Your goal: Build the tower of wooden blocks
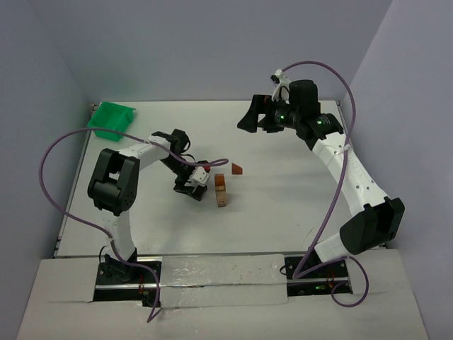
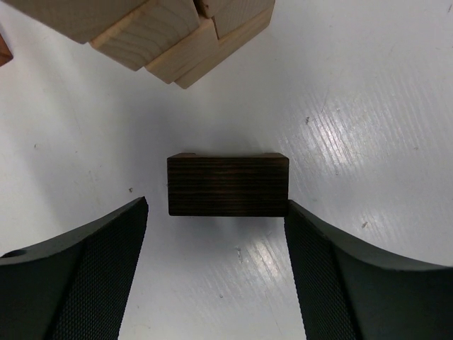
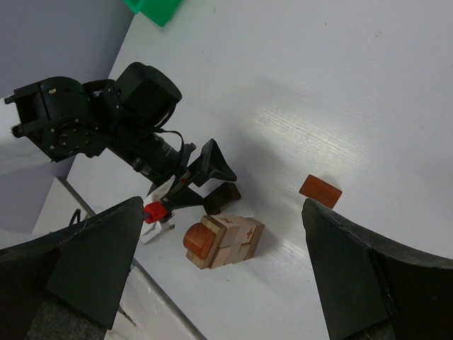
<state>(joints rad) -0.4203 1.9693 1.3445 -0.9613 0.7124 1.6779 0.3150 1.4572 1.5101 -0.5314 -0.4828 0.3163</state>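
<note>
A dark brown wood block [image 2: 228, 185] lies flat on the white table between the fingers of my left gripper [image 2: 216, 207]. The jaws are open: the right finger [image 2: 333, 276] touches the block's end, and the left finger [image 2: 92, 276] stands a little off it. Just beyond is the tower [image 1: 221, 191], a tight cluster of tan blocks [image 3: 230, 239] with a rounded reddish-brown piece [image 3: 198, 239] at one end; I cannot tell whether it stands upright. A reddish-brown wedge [image 1: 236, 168] lies apart to its right. My right gripper [image 1: 249, 117] hangs open high over the far table.
A green plastic bin [image 1: 112, 117] sits at the far left corner of the table [image 1: 283, 212]. Grey walls close in the back and sides. The left arm's purple cable [image 1: 212, 163] loops close over the tower.
</note>
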